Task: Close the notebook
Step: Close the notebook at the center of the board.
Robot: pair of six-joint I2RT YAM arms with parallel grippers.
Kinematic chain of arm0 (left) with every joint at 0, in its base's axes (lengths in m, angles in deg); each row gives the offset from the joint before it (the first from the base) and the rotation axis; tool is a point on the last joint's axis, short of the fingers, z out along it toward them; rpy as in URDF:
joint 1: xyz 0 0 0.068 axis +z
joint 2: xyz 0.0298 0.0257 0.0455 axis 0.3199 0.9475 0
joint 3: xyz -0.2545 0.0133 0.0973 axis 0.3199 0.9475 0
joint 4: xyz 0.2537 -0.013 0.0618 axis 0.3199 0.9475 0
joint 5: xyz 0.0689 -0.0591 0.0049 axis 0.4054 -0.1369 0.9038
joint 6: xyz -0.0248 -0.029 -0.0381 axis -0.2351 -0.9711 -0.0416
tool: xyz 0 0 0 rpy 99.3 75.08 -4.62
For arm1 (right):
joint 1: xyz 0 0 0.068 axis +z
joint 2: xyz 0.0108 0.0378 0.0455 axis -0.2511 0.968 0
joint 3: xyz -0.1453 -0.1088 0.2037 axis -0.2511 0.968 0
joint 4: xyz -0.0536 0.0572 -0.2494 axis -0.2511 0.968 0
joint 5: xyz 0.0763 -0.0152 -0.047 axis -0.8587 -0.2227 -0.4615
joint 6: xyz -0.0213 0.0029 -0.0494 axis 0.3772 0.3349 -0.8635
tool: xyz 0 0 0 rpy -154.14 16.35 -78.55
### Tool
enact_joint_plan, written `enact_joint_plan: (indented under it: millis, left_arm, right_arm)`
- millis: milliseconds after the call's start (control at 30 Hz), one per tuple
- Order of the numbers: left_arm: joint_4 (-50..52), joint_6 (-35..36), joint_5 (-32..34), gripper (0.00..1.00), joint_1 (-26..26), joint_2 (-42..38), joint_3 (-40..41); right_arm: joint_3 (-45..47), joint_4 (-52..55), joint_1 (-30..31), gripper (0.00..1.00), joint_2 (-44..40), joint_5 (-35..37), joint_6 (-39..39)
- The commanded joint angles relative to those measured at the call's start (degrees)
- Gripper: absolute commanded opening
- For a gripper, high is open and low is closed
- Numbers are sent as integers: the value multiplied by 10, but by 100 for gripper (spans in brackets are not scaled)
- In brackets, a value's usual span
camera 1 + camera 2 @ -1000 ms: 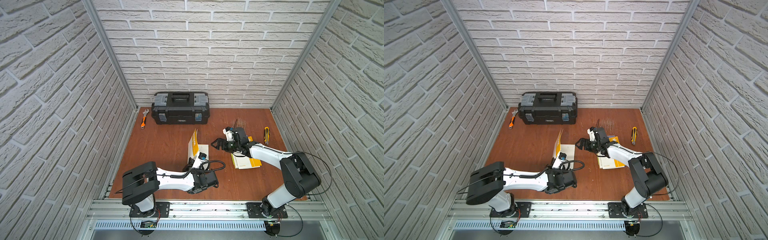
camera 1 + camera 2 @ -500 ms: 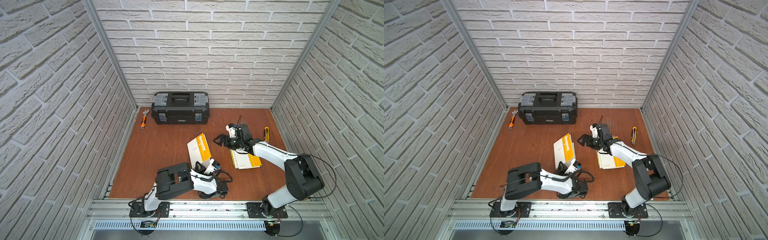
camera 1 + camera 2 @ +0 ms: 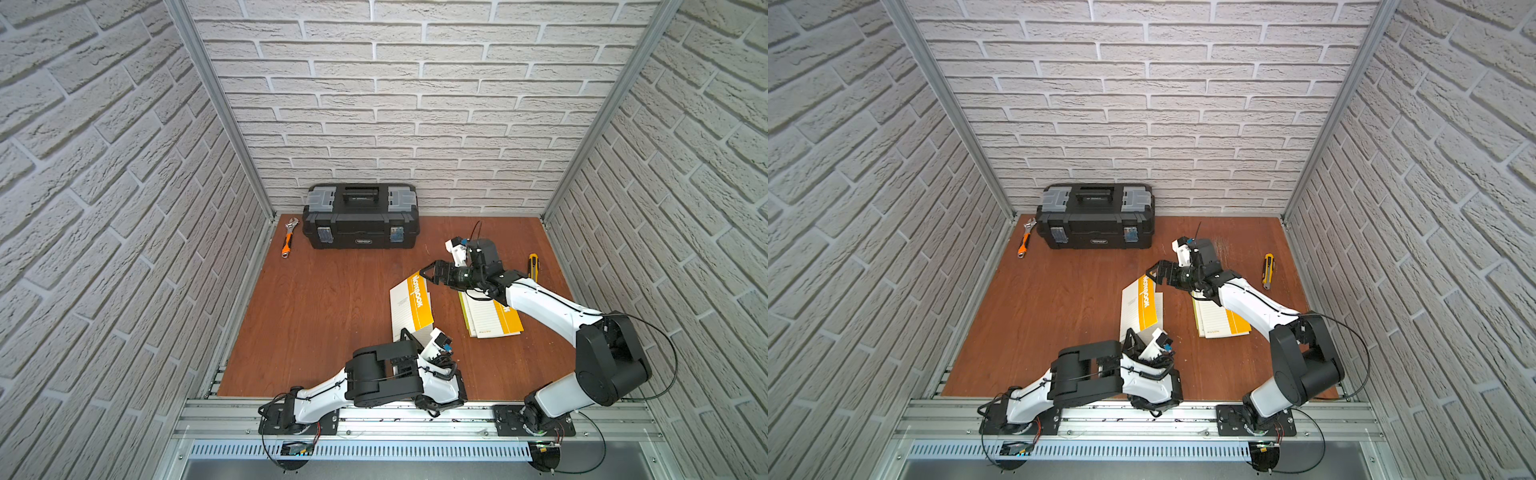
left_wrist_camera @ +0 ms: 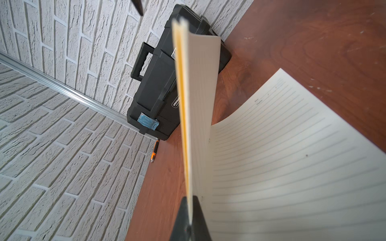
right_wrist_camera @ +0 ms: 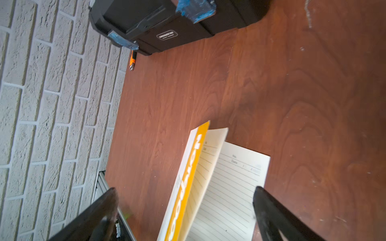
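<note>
Reddish wooden bench (image 3: 332, 311): my left gripper (image 4: 189, 210) is clamped on the yellow-and-white paper notebook (image 3: 417, 303) by its raised cover, right gripper (image 3: 430, 276) hangs wide open beside it.

**More than seven items, five kinds**

Several notebooks, mostly yellow and white: one raised notebook (image 3: 411, 303) just right of the frame's centre, one flat stack of notebooks further right. One black toolbox (image 3: 360, 216) at mid-frame, carrying two blue latches (image 3: 325, 235), two grey lid trays (image 3: 322, 195) and one handle (image 3: 362, 193). One orange-handled wrench (image 3: 288, 239) left of the toolbox. One yellow-and-black utility knife (image 3: 533, 266) well right of centre. Two robot arms across the lower half of the frame: the left arm (image 3: 374, 378) and the right arm (image 3: 552, 307). Both top views give the same tally; the wrist views each show one notebook, one toolbox and one wrench.
</note>
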Motion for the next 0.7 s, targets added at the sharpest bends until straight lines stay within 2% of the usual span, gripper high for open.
enact_joint_plan:
  millis: [0,167,367,567,667]
  left_arm:
    - [132,-45,35,0,-4,15,4]
    - [131,-50,33,0,-6,27,-4]
    - [132,-59,30,0,-9,31,-2]
    - [132,-64,27,0,-9,32,-2]
    - [131,-64,28,0,-8,35,-3]
  right_arm:
    - [-25,-5,35,100,12,-5,3]
    - [-37,-20,74,100,45,7,12]
    - [-78,10,101,100,59,27,-6]
    - [-113,97,103,100,5,123,-70]
    - [-130,114,102,100,-11,131,-81]
